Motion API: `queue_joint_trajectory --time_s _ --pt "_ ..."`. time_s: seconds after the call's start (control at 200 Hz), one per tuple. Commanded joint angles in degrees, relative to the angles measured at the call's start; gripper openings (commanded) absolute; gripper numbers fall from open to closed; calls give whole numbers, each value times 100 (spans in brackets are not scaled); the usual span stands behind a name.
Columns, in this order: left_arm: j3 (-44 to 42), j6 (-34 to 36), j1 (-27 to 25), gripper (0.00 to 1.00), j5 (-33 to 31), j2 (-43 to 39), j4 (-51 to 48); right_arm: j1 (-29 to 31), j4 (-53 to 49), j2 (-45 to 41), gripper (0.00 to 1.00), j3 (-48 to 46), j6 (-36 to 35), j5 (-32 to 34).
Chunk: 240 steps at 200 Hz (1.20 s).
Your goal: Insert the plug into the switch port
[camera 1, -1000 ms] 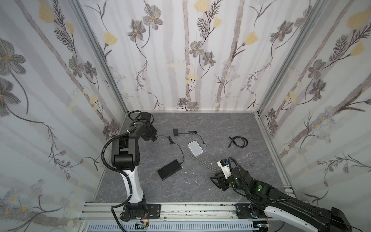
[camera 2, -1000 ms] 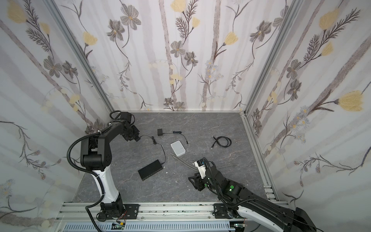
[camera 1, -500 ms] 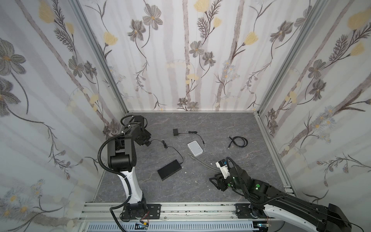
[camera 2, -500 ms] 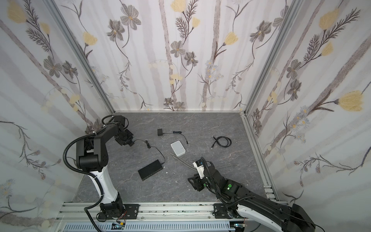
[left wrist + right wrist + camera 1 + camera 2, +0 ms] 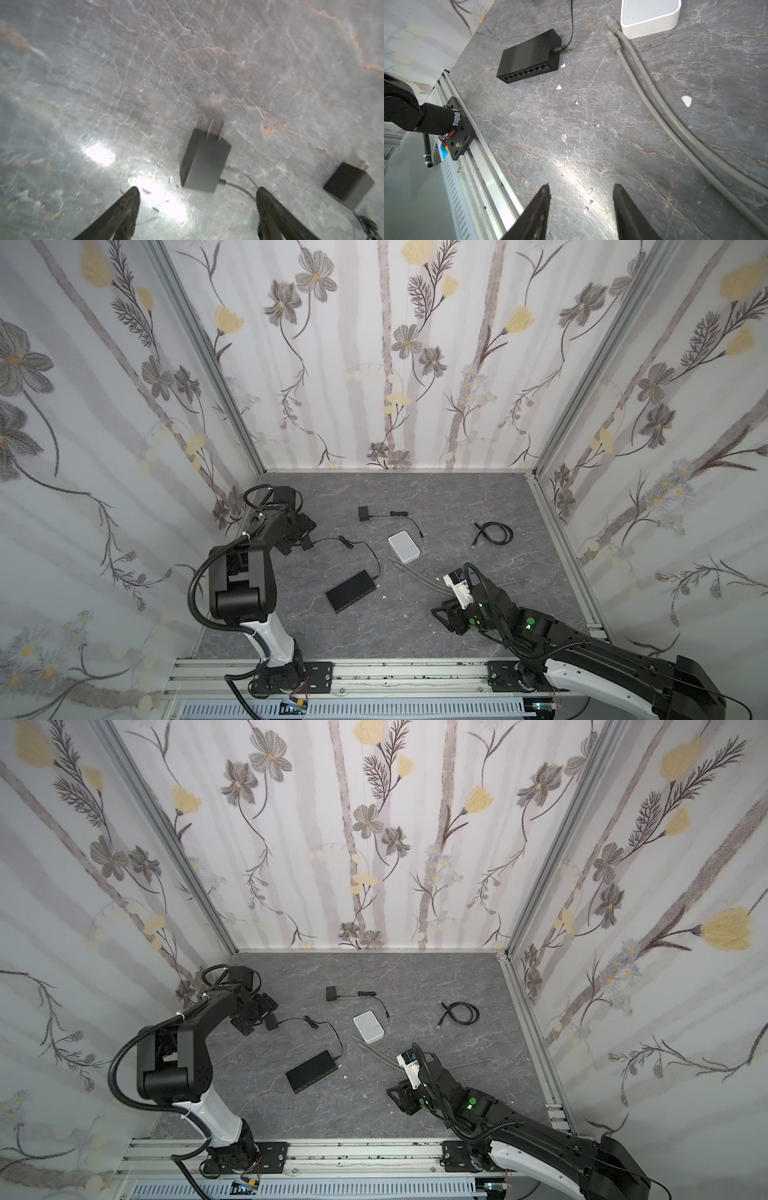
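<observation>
The switch (image 5: 529, 56) is a flat black box with ridges on top and a row of little ports along one long side. It lies on the grey table (image 5: 571, 135), between the two arms in both top views (image 5: 353, 591). A small black plug (image 5: 559, 48) sits in the short end of the switch. Its thin cord (image 5: 370, 549) runs across the table to a black block (image 5: 204, 162) with two metal pins. That block lies flat, just in front of the left gripper (image 5: 197, 189). The left gripper is spread wide and holds nothing. A second block (image 5: 349, 185) lies a bit further off. Two grey cables (image 5: 654, 93) lie side by side. Their clear ends (image 5: 612, 40) rest beside a white box (image 5: 651, 16), not in any port. The right gripper (image 5: 581, 185) hangs low over bare table, with its jaws partly apart and nothing in them.
</observation>
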Motion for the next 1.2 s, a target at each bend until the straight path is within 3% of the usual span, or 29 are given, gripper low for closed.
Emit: queue_joint_trajectory --time_s 0.0,0.13,0.31,0.36,0.4,0.575,0.665,0.809,1.194 --pt "-857 -211 -191 88 351 -847 628 5 487 154 51 100 -10 -273" --pt "-2007 -193 -512 84 817 -1703 1213 3 1104 690 50 148 151 -736" --pt "-2902 -194 -675 74 1183 -2192 1453 10 2298 1997 45 549 718 -1233" --pt "-3201 -292 -692 64 1388 -2428 1738 -1 2483 2418 34 738 782 -1276" --pt "-3439 -360 -725 50 1545 -2494 2011 4 2688 2723 29 837 890 -1248" --pt "-3846 -510 -912 25 1751 -2259 2479 12 3980 4053 15 1078 1683 -1344" --pt "-4010 -543 -1056 0 1828 -2098 2618 76 4009 4501 13 1415 1785 -1319" --pt "-4368 -743 -1329 0 1869 -2188 2731 168 3929 4832 14 1701 1828 -1098" --pt "-5025 -1513 -2260 0 1271 -3824 2102 157 3604 5175 14 1991 1704 -884"
